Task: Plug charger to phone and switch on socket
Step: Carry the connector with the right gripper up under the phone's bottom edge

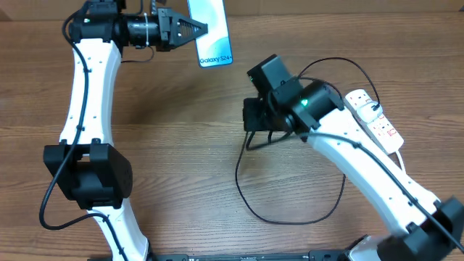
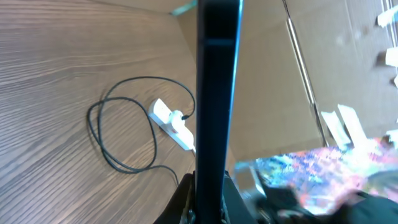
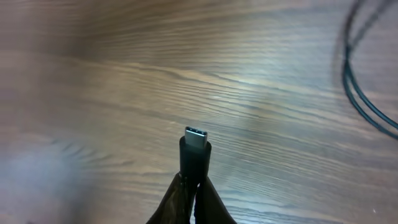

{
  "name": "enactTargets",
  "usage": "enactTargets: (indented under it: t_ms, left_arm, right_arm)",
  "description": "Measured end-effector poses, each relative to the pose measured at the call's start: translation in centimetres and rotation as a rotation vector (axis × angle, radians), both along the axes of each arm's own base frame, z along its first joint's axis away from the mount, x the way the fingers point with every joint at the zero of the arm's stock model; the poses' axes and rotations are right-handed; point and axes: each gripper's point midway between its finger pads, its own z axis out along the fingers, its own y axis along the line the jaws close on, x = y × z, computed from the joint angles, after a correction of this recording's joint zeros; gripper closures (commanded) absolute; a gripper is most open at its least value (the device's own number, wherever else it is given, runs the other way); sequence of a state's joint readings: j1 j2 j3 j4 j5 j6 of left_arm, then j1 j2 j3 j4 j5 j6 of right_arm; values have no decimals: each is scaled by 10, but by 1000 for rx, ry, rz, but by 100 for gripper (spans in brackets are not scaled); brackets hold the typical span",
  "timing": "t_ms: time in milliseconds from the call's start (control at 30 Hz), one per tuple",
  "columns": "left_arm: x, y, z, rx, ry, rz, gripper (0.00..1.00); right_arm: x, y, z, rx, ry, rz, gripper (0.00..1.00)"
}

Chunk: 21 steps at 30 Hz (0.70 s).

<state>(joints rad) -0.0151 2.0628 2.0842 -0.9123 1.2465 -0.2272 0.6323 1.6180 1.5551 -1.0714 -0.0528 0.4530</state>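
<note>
My left gripper (image 1: 194, 30) is shut on the phone (image 1: 211, 32), a slim blue-white screen with "Galaxy" text, held up at the back of the table. In the left wrist view the phone (image 2: 214, 93) shows edge-on between the jaws (image 2: 208, 196). My right gripper (image 3: 194, 186) is shut on the charger's black connector tip (image 3: 195, 152), metal plug pointing away over the wood. In the overhead view that gripper (image 1: 254, 116) is right of and below the phone. The charger cable (image 1: 290, 217) loops on the table toward the white socket strip (image 1: 377, 119) with red switches.
The socket strip (image 2: 171, 121) and cable loop (image 2: 118, 134) lie on the wooden table in the left wrist view. A cardboard wall (image 2: 280, 74) stands behind. A stretch of black cable (image 3: 360, 93) lies at the right in the right wrist view.
</note>
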Motion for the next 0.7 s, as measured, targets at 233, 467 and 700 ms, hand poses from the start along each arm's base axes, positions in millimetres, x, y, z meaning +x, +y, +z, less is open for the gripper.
enactTargets:
  t_ms: [233, 467, 700]
  left_arm:
    - [-14, -33, 0, 5, -44, -85, 96]
    - [-21, -47, 0, 8, -69, -125, 96]
    - [-28, -55, 5, -22, -98, -169, 96]
  right_arm:
    - [-12, 3, 30, 29, -89, 78, 96]
    - [-13, 2, 36, 22, -120, 117, 96]
    - [-12, 3, 38, 24, -132, 126, 96]
